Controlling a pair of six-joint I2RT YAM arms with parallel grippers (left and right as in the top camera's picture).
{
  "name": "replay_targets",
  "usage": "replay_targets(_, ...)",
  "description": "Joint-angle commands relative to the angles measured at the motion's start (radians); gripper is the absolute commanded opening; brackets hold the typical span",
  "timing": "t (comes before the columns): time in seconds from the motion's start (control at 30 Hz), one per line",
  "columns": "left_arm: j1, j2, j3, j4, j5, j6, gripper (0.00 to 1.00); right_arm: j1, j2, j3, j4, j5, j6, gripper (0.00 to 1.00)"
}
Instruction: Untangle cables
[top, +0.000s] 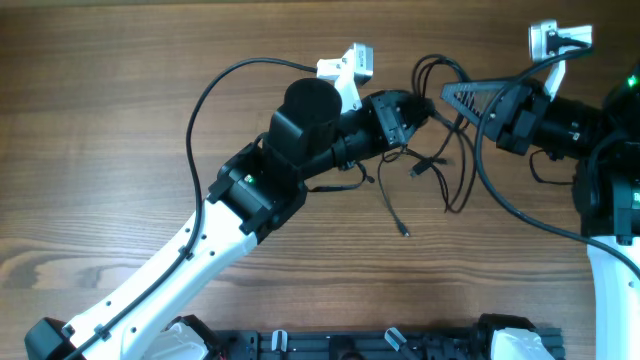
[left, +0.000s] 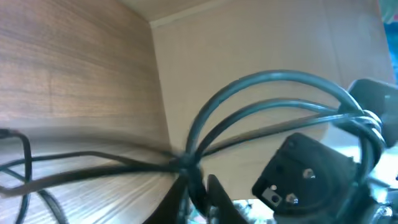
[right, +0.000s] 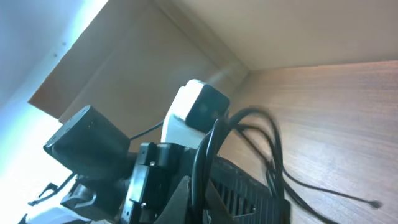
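The cables are thin black cords bunched between my two grippers at the table's far middle. Loops rise behind the bunch, and loose strands trail toward the front, one ending in a small plug. My left gripper is shut on the bunch from the left. In the left wrist view its jaws pinch where the cables cross and loop upward. My right gripper is shut on the cables from the right. In the right wrist view its jaws clamp a cord that arches over them.
A thick black robot cable arcs left of the left arm. White camera mounts stand by each wrist. A black rail runs along the front edge. The right gripper's black body sits close in the left wrist view.
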Motion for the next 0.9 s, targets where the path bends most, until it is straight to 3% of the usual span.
replay_targets(0.0,-0.004,0.006,0.003,0.008,0.013,-0.004,0.04,0.011,-0.011,0.007,0.005,0.001,0.034,0.05)
replay_targets(0.23,-0.017,0.006,0.003,0.006,0.017,0.008,0.04,0.056,-0.01,0.007,0.007,0.05,0.028,0.05)
replay_targets(0.33,0.008,0.002,0.003,-0.019,0.017,0.051,0.04,0.056,-0.01,0.006,-0.006,0.066,-0.095,0.05)
replay_targets(0.37,0.029,-0.006,0.003,-0.037,0.017,0.098,0.04,0.056,-0.01,0.006,-0.024,0.066,-0.145,0.15)
replay_targets(0.47,0.101,-0.021,0.003,-0.045,0.016,0.166,0.04,0.056,-0.01,0.006,-0.135,0.088,-0.306,0.79)
replay_targets(0.5,0.121,-0.027,0.003,-0.046,0.017,0.209,0.04,0.056,-0.01,0.006,-0.182,0.147,-0.313,0.93)
replay_targets(0.53,0.141,-0.033,0.003,-0.046,0.016,0.245,0.04,0.056,-0.01,0.006,-0.227,0.227,-0.314,1.0)
replay_targets(0.7,0.169,-0.037,0.003,-0.052,-0.006,0.243,0.04,0.056,-0.01,0.006,-0.291,0.291,-0.346,0.99)
replay_targets(0.77,0.138,-0.037,0.003,-0.039,-0.005,0.167,0.04,0.056,-0.01,0.006,-0.291,0.264,-0.416,0.95)
replay_targets(0.83,0.087,-0.037,0.003,-0.002,-0.006,0.158,0.04,0.056,-0.01,0.006,-0.291,0.293,-0.443,0.92)
replay_targets(0.87,0.069,-0.037,0.003,0.012,-0.006,0.158,0.04,0.056,-0.01,0.006,-0.296,0.366,-0.441,0.86)
